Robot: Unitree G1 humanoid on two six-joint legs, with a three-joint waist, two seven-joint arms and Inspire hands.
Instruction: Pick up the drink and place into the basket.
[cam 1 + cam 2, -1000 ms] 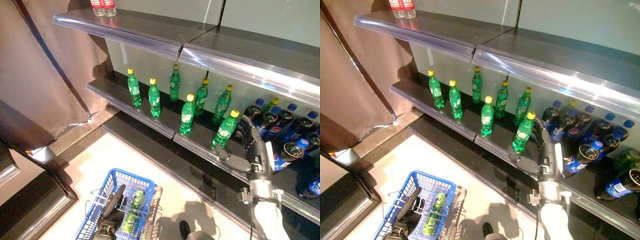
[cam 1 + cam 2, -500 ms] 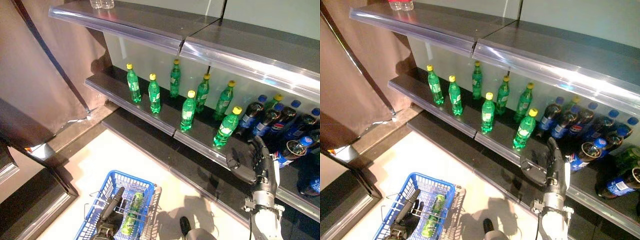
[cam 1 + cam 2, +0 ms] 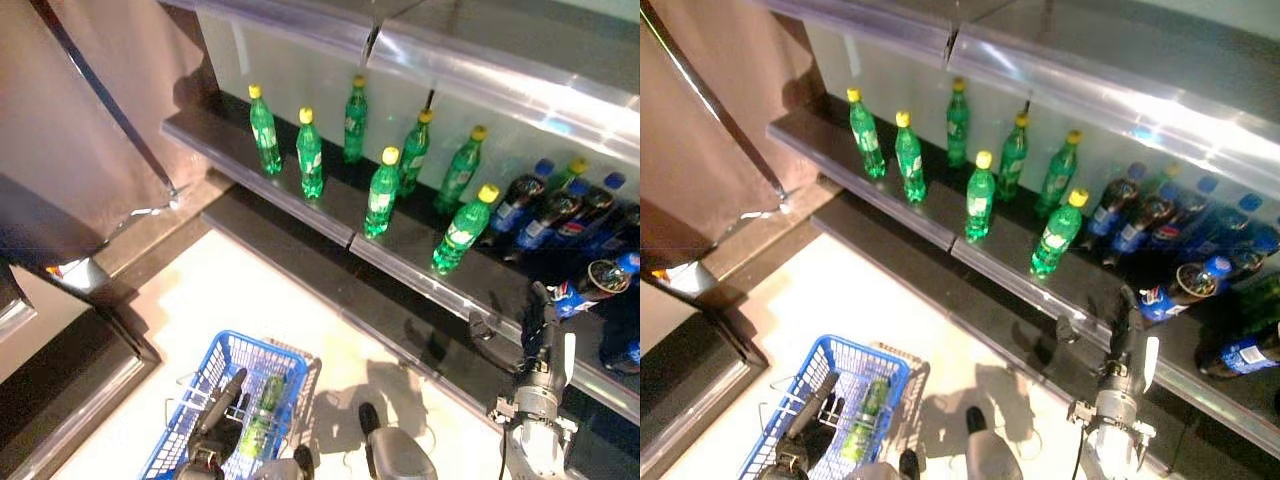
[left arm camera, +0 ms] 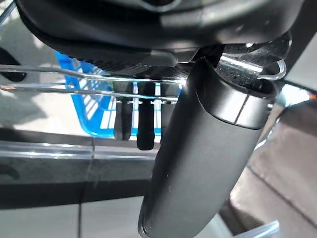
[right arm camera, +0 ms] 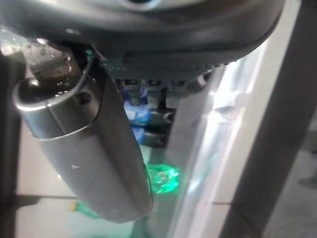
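Basket (image 3: 283,357), blue plastic with wire handles, sits on the pale floor at about seven o'clock in the eye views; one green bottle (image 3: 262,415) with a yellow cap lies on its side inside it, running along the basket's length (nothing else can be made out in there); the left hand (image 3: 222,402) hangs over the basket's left half with its dark fingers curled round a wire handle (image 4: 59,69), as the left wrist view shows.

Shelf (image 3: 330,232), dark with a clear front lip, runs from ten o'clock down to four o'clock; seven green bottles with yellow caps stand upright on it, apart from one another, and the nearest one (image 3: 459,233) at about two o'clock stands just behind the lip; dark cola bottles (image 3: 545,215) with blue caps crowd together at three o'clock, all upright.

Right hand (image 3: 536,325) hovers at four o'clock, in front of the shelf lip and below the nearest green bottle, clear of it and holding nothing; its fingers reach up toward the cola bottles, its thumb (image 3: 487,330) sticks out toward nine o'clock; the hand is spread loosely apart; a brown curtain (image 3: 90,110) hangs at nine to eleven o'clock.
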